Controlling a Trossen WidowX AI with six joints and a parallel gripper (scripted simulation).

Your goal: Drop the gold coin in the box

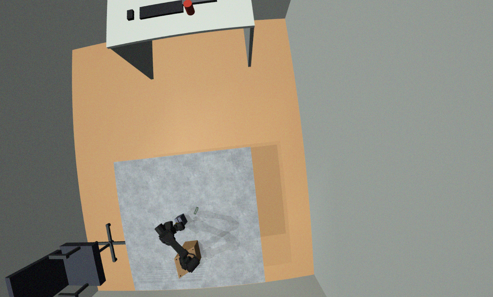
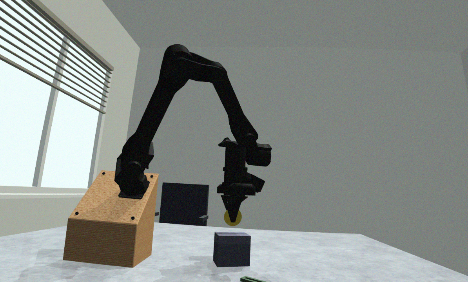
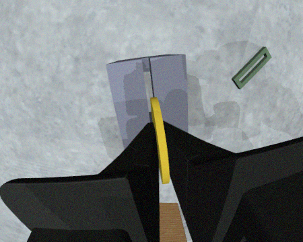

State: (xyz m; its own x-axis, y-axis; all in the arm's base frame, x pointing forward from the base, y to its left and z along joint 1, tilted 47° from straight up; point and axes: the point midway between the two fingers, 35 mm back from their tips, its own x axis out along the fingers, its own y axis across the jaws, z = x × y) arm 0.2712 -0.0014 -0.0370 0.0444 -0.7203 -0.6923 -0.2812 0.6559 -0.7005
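Observation:
My gripper (image 2: pixel 233 219) (image 3: pixel 156 128) is shut on the thin gold coin (image 2: pixel 237 218) (image 3: pixel 159 139) and holds it on edge, pointing down. It hangs a short way above the grey box (image 2: pixel 231 248) (image 3: pixel 170 90), which stands on the marble table top. In the wrist view the coin's edge lines up with the narrow slot (image 3: pixel 147 81) in the box lid. The empty dark-green holder (image 3: pixel 251 67) (image 2: pixel 253 279) (image 1: pixel 195 210) lies on the table to the right of the box in the wrist view. In the overhead view the box shows beside the gripper (image 1: pixel 181 218).
The arm stands on a tilted wooden base block (image 2: pixel 109 221) (image 1: pixel 189 254) left of the box. A dark chair (image 2: pixel 184 203) stands behind the table. A white desk (image 1: pixel 178 22) with small items is far off across the room.

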